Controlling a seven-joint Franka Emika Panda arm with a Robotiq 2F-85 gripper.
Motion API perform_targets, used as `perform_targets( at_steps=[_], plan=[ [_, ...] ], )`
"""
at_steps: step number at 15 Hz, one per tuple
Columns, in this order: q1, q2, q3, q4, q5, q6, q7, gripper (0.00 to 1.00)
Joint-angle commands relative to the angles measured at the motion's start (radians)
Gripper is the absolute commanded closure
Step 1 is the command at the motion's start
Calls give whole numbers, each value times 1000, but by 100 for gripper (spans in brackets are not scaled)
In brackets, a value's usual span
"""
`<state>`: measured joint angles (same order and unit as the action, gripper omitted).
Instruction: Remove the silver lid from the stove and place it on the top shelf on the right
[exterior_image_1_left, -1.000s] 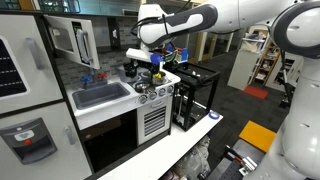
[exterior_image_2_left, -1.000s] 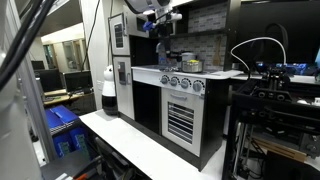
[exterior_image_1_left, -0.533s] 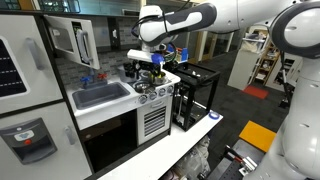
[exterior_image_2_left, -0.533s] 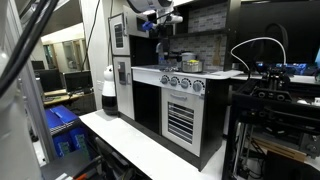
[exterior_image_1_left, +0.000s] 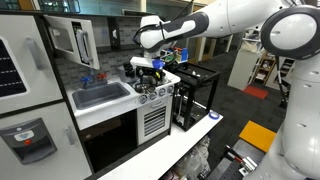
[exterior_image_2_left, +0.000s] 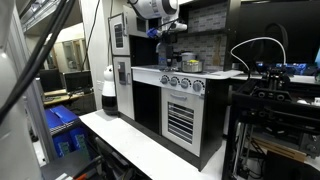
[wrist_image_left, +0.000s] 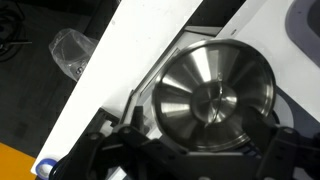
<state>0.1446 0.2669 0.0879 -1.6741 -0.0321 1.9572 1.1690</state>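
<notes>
Silver lid (wrist_image_left: 215, 95) lies below the gripper (wrist_image_left: 190, 150), between its spread jaws.

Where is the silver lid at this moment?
In the wrist view, the silver lid sits right of centre, just above the claw, with the white counter edge on its left.

Toy kitchen on a white bench (exterior_image_1_left: 175, 148). Directly above the stove (exterior_image_1_left: 155, 86) the pincer (exterior_image_1_left: 150, 66) hangs with its fingers spread wide, and the silver lid (wrist_image_left: 215, 95) fills the gap below it. Behind the stove a tiled wall (exterior_image_1_left: 105, 62) blocks the way. A black shelf rack (exterior_image_1_left: 197, 95) stands just beside the stove, with open air above its top. The sink (exterior_image_1_left: 100, 96) lies on the stove's other side. In front of the stove the room is open.
</notes>
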Motion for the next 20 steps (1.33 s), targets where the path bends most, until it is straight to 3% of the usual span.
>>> perform_targets(
  at_steps=[1,8,9,10,20],
  plan=[
    [12,54,-13,67,11,-34,-7,0],
    [25,114,-14,147,8,-49,-19,0],
    [27,122,-14,158,8,-52,-22,25],
    [30,126,-14,166,8,-56,-24,26],
    [41,129,-17,202,-1,-83,-32,95]
  ],
)
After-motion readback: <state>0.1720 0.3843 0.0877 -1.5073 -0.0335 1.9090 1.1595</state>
